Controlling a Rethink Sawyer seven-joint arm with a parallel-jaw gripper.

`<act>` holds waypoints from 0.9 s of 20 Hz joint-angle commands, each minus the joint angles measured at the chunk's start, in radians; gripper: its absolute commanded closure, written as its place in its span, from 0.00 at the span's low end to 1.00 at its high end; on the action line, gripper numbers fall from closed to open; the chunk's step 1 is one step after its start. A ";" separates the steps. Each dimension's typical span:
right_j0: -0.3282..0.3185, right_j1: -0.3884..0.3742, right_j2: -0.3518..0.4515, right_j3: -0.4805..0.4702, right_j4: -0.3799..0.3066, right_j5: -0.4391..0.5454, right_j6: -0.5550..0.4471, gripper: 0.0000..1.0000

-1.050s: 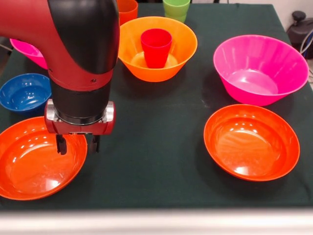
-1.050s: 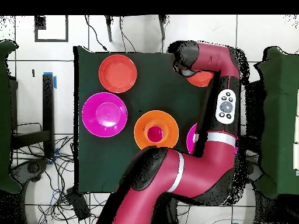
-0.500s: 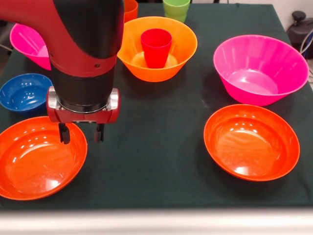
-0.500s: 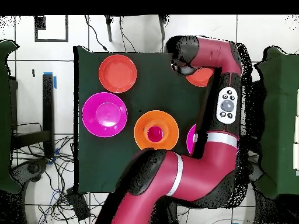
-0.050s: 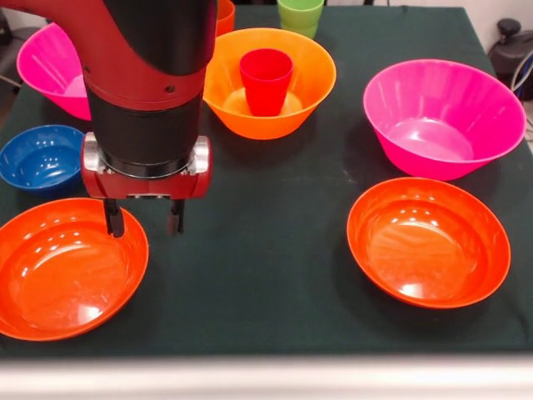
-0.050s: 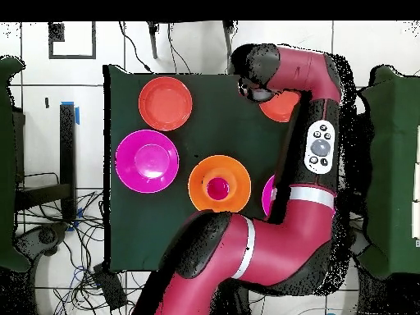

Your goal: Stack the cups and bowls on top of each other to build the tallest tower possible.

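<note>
Front view shows my tool [image 5: 139,218] hanging with its 2 dark fingers [image 5: 112,220] spread apart and nothing between them. One tip overlaps the rim of a shallow red-orange bowl [image 5: 58,271] at the counter's [image 5: 275,250] near left corner, the other hangs over bare dark cloth just beside that rim. I cannot tell whether the tips touch the bowl.

Behind the tool, at the left edge, sits the small blue bowl [image 5: 37,158], upright and empty. Farther back on the left, a large pink bowl [image 5: 54,58] is partly hidden by my arm. The large orange bowl [image 5: 287,79] stands toward the far middle of the counter with the red cup [image 5: 266,79] standing mouth-up inside it. Behind it, at the far edge, the green cup [image 5: 300,14] shows, and a sliver of the orange cup [image 5: 223,15] peeks out beside my arm.

On the right, a second large pink bowl [image 5: 443,117] stands near the right edge, and a second shallow red-orange bowl [image 5: 429,242] sits in front of it, almost touching it.

Overhead view shows my arm [image 6: 316,148] covering much of one side of the counter.
</note>
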 commanded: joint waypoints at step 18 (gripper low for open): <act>0.095 -0.010 0.042 0.203 0.060 -0.038 0.002 0.00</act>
